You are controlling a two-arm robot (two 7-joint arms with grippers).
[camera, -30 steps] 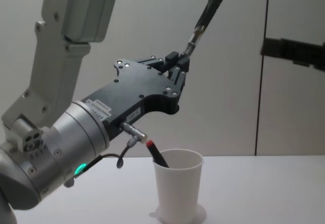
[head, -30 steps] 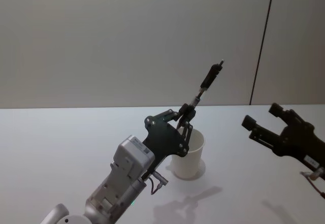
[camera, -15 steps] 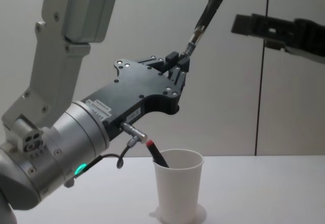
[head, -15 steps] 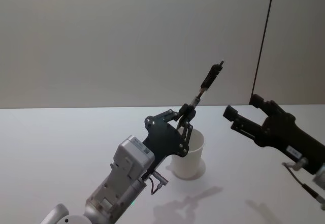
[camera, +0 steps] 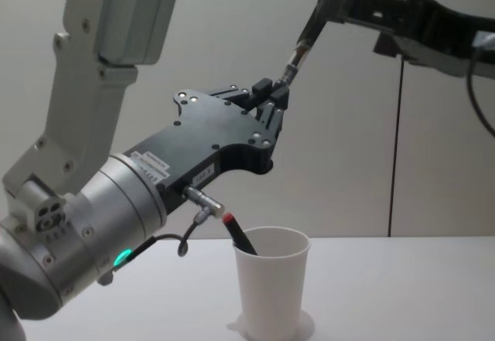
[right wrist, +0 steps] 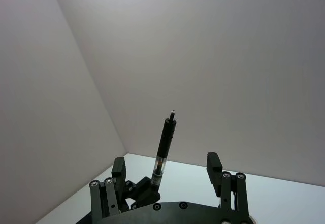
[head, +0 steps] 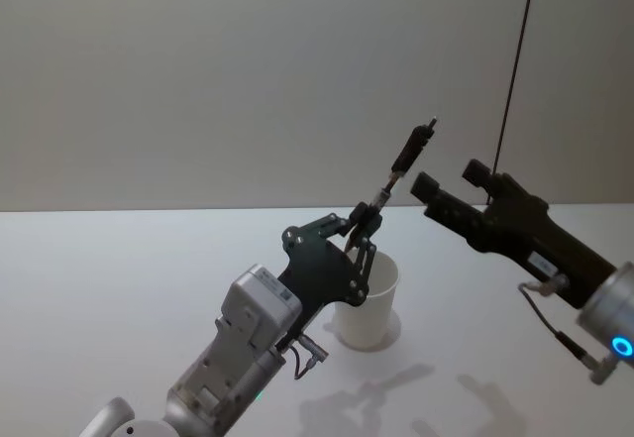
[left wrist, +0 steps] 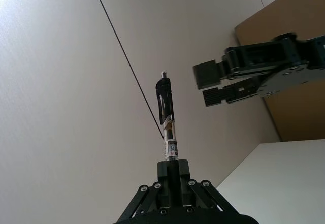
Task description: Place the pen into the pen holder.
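The left gripper (head: pixel 365 222) clamps the pen (head: pixel 404 160) low, above the pen holder (head: pixel 374 314); right gripper (head: pixel 451 178), jaws released, hovers right of its top; contact may lever it loose

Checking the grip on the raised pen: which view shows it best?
Left wrist view: the pen stands full length, lower end clamped in the left end effector. Head and chest views show it smaller; the right wrist view frames it inside the open right end effector.

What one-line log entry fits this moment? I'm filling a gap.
left gripper: shut on pen, above pen holder | right gripper: open, beside pen's top | pen holder: another pen inside
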